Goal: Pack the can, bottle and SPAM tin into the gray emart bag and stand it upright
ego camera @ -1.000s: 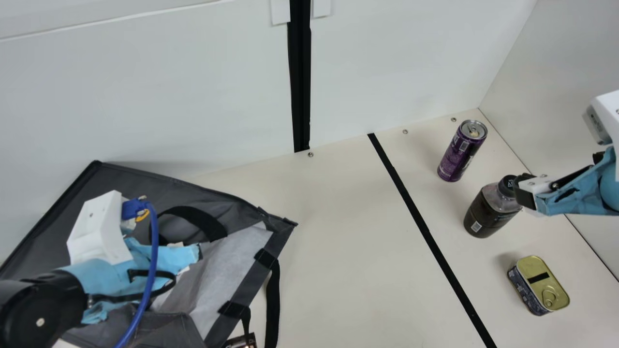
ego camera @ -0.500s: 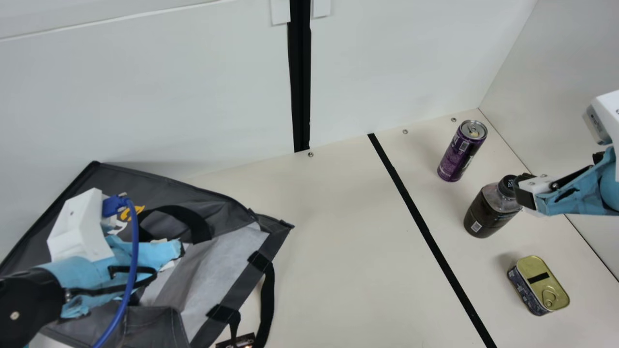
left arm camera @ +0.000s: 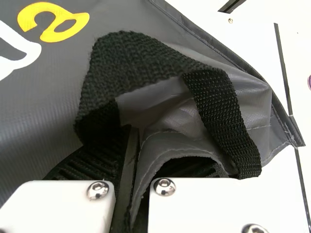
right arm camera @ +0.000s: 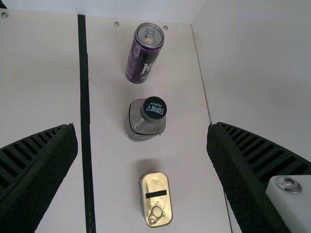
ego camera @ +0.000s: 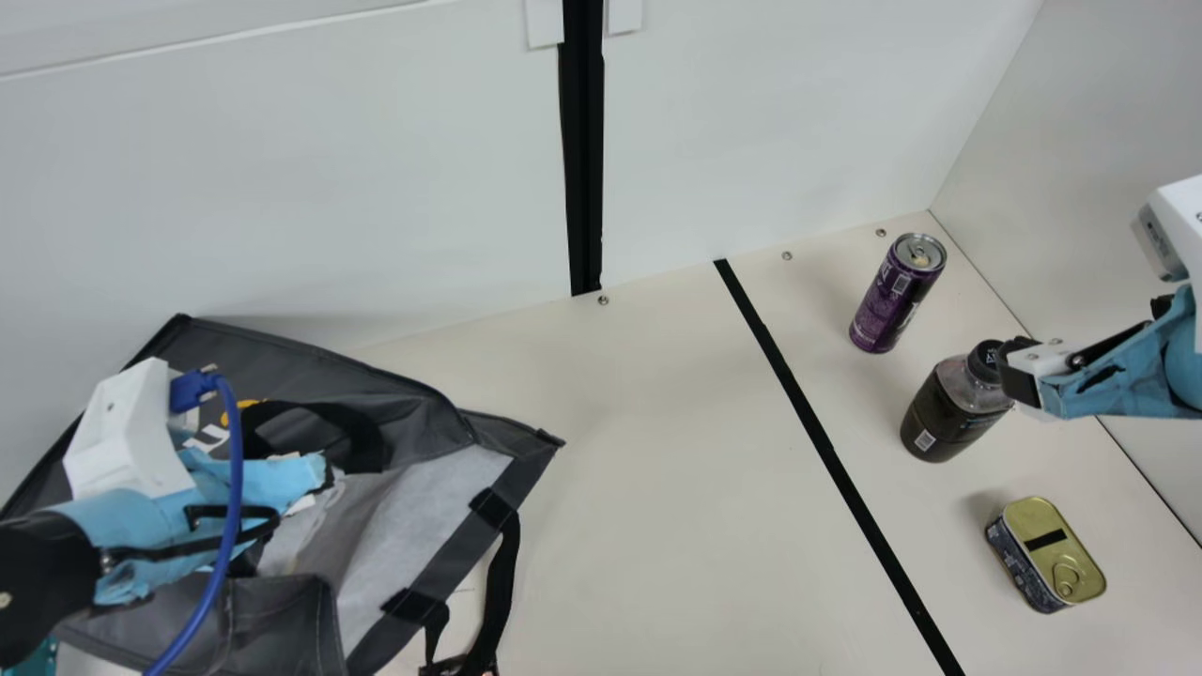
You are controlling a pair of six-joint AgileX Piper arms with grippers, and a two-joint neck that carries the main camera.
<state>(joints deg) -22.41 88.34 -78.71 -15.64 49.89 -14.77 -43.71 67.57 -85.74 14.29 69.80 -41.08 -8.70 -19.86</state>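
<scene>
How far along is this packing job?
Barely begun. The can, bottle and tin are on the table, outside the gray bag. The left gripper pinches the bag's fabric; the right gripper is open, empty. Remaining: packing all three, standing the bag upright.

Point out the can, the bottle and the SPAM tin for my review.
Can (ego camera: 889, 305): main view, its purple side.
Bottle (right arm camera: 154, 108): right wrist view, its dark cap.
SPAM tin (ego camera: 1035, 518): main view, its gold lid.

- Bag (ego camera: 390, 545): partly behind left arm (ego camera: 47, 563); cropped by main view's bottom edge.
- Left gripper (ego camera: 322, 477): jaws part-hidden by handle (left arm camera: 131, 60).
- Right arm (ego camera: 1185, 352): cropped, main view's right edge.
- Object (ego camera: 454, 666) by strap (ego camera: 503, 577): cropped, unidentifiable.
</scene>
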